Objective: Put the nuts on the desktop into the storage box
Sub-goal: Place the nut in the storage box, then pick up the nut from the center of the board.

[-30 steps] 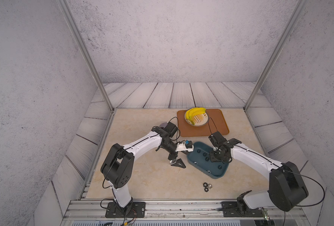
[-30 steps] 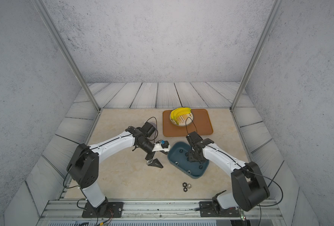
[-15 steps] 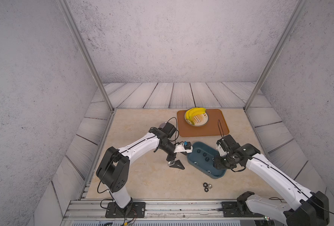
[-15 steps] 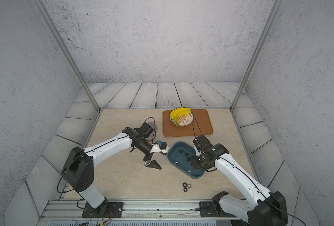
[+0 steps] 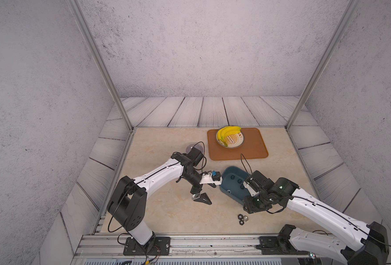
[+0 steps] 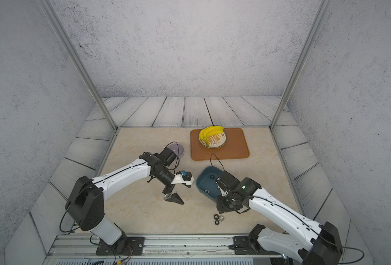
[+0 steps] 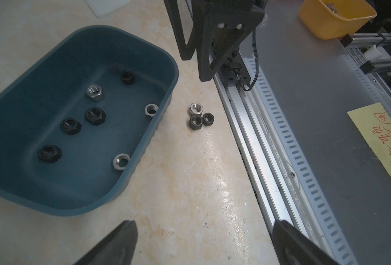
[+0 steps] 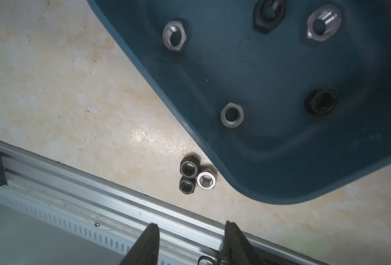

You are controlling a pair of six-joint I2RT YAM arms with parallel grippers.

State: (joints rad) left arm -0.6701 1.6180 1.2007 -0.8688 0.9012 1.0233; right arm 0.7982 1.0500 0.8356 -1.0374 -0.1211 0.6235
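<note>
Clustering on the glossy marbled desktop point(image 7: 189, 174), 3 hexagonal nuts point(image 7: 199, 117) touch each other in the narrow strip between the rounded wall of the teal plastic storage box point(image 7: 175, 73) and the aluminium rail point(image 7: 247, 137); 7 other nuts point(image 7: 95, 115) lie scattered inside. The left gripper point(image 7: 203, 241) and right gripper point(image 8: 192, 226) hover empty, jaws apart.

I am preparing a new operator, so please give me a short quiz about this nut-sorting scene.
1. How many nuts lie on the desktop, outside the storage box?
2. True or false: the right end effector grips a nut.
3. Silver nuts inside the box: A two, B three, C six?
Key: 1 three; 2 false, its jaws stand apart and empty; 3 B.
</note>
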